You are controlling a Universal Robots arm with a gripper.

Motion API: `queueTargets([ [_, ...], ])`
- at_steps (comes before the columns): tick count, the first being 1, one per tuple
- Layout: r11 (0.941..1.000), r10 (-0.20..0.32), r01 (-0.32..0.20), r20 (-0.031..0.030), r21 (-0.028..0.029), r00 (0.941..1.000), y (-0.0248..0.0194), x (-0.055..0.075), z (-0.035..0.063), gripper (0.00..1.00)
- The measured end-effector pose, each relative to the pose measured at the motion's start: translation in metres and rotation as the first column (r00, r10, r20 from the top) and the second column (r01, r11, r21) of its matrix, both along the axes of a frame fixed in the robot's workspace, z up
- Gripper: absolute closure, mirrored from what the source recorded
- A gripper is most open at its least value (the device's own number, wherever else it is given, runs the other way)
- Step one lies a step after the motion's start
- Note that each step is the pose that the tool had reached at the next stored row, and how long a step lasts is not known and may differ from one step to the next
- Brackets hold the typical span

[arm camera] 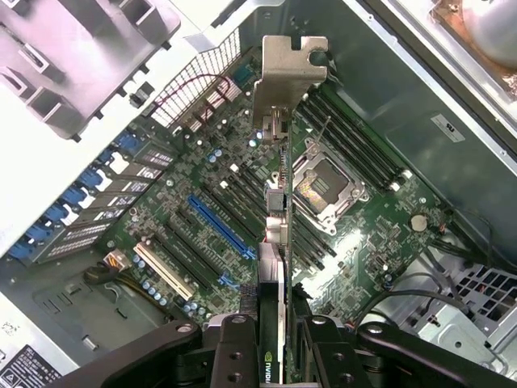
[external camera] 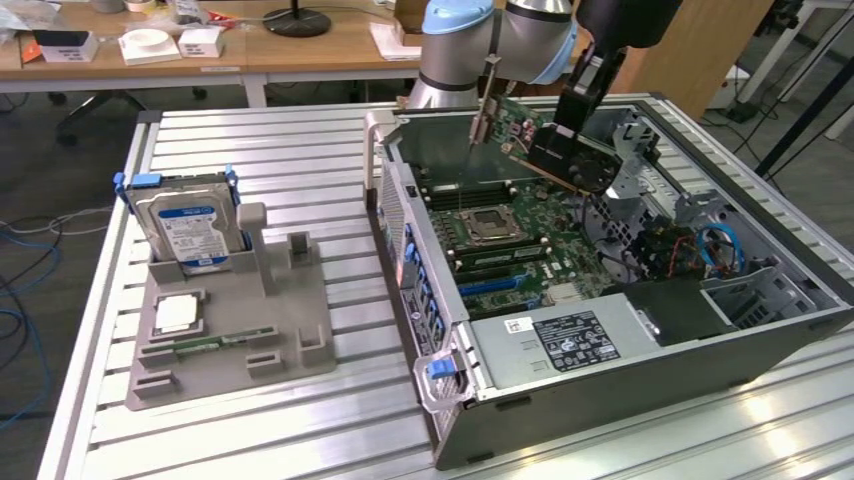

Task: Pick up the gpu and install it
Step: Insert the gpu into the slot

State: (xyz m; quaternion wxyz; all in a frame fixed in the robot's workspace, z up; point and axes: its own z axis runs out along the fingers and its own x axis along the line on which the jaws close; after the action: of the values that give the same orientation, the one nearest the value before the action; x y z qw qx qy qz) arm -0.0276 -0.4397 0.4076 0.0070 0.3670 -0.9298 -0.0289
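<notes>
End effector (arm camera: 275, 343) clamped on gpu (arm camera: 287, 77) hangs over motherboard (arm camera: 202, 202) inside case (external camera: 667, 390), hard drive (external camera: 187, 225) well apart.

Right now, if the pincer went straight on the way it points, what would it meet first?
The pincer grips the graphics card, so the card's metal bracket leads. Straight ahead lies the motherboard, probably met first, though depth is unclear.

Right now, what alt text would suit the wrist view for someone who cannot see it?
The gripper holds the gpu, seen edge-on with its silver bracket at the far end, above the green motherboard of an open computer case. A blue slot lies on one side of the card, the processor socket on the other.
</notes>
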Motion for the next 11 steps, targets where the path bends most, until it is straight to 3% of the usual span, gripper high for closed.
queueTargets([
  [11, 0.9979, 0.064, -0.064, 0.0000, 0.0002, 0.9979, 0.0000, 0.0000, 0.0000, 0.74],
])
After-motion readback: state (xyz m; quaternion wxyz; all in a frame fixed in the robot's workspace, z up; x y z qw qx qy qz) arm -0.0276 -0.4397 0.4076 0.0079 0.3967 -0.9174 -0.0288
